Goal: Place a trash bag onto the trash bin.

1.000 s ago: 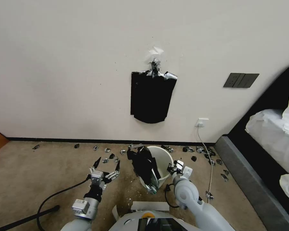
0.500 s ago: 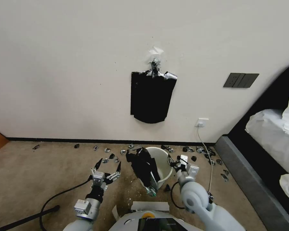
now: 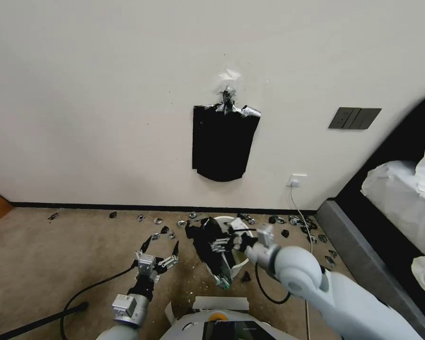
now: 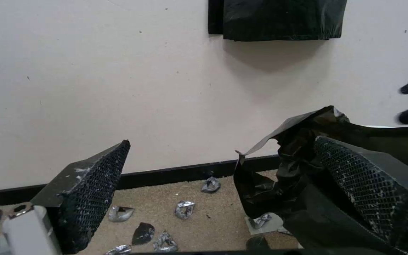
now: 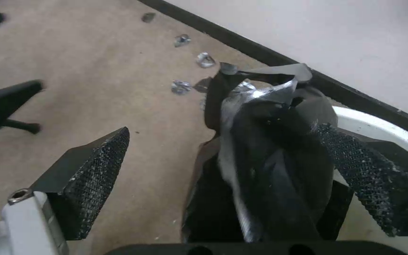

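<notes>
The cream-white trash bin stands on the carpet near the wall. The crinkled black trash bag is bunched over the bin's left and near rim and hangs down its outside. My right gripper reaches across the bin from the right, open. In the right wrist view the trash bag lies between the fingers of the right gripper, close to the one by the bin's rim. My left gripper hovers open left of the bin. In its wrist view the trash bag is beside one finger.
A flat black sheaf of bags hangs taped to the wall above the bin. Black and silver scraps lie along the baseboard. A white cable drops from a wall socket. A bed and its dark frame close off the right side.
My right arm has swung from the bin's right side leftward over its mouth, bringing the open gripper to the bag. The left gripper has barely moved.
</notes>
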Robot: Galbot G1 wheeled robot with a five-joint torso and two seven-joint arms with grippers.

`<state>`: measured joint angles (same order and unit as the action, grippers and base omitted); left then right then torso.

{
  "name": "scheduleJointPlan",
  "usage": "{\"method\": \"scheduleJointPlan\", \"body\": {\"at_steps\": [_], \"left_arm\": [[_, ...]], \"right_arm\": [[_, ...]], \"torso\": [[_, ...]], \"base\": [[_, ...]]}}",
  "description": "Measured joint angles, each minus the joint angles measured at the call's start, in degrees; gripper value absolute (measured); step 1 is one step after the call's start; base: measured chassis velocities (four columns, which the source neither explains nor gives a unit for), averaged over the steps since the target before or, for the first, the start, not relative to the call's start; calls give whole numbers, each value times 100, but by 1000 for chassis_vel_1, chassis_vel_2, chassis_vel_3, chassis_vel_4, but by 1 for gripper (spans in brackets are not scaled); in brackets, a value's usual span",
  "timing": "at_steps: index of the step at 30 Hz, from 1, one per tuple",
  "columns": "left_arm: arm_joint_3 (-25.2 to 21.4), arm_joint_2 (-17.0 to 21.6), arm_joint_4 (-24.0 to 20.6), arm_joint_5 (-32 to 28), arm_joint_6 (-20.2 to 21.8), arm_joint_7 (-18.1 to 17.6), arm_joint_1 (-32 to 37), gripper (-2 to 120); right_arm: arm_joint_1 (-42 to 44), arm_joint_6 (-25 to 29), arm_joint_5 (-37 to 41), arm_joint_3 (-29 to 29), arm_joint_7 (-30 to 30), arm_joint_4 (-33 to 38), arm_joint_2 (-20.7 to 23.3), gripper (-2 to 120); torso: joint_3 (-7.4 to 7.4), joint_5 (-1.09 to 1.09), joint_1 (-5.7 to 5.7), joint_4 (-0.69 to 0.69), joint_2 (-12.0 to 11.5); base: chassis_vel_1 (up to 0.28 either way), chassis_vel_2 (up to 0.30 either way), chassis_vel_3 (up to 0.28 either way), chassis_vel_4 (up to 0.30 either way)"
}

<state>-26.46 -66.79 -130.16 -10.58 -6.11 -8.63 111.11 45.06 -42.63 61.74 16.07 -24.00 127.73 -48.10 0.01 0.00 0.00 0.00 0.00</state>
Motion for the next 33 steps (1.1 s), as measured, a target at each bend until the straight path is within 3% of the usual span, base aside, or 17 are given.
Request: {"method": "scheduleJointPlan", "body": {"at_steps": [3, 9, 16, 24, 28, 31, 32, 33], "left_arm": [[22, 17, 0, 10, 1, 0, -12, 100], [79, 30, 9, 100, -26, 1, -42, 100], [98, 79, 72, 104, -94, -35, -159, 100], [264, 213, 83, 102, 118, -79, -334, 100], [406, 333, 29, 80, 415, -157, -410, 100], [693, 544, -200, -141, 1346, -494, -532, 100], [693, 544, -200, -141, 1346, -494, -532, 100], [815, 639, -282, -368, 1675, -641, -642, 100]], "right_arm": [[-194, 3, 77, 211, -230, -137, -43, 95], [-480, 19, 258, 620, -369, -319, 14, 69], [-575, 37, 387, 799, -428, -490, -68, 45], [-721, 46, 383, 903, -429, -570, -22, 17], [-756, 49, 380, 960, -429, -575, 7, 4], [-705, 52, 249, 893, -462, -568, 37, 0], [-705, 52, 249, 893, -462, -568, 37, 0], [-678, 54, 215, 805, -479, -559, 43, 0]], "torso": [[0, 0, 0, 0, 0], [0, 0, 0, -1, 0], [0, 0, 0, 0, 0], [0, 0, 0, 0, 0], [-1, 0, 0, 0, 0], [-1, 1, 0, 1, 0], [-1, 1, 0, 1, 0], [-1, 1, 0, 0, 0]], "base": [[0, 0, 0, 0], [0, 0, 0, 0], [0, 0, 0, 0], [0, 0, 0, 0], [0, 0, 0, 0], [0, 0, 0, 0], [0, 0, 0, 0], [0, 0, 0, 0]]}}
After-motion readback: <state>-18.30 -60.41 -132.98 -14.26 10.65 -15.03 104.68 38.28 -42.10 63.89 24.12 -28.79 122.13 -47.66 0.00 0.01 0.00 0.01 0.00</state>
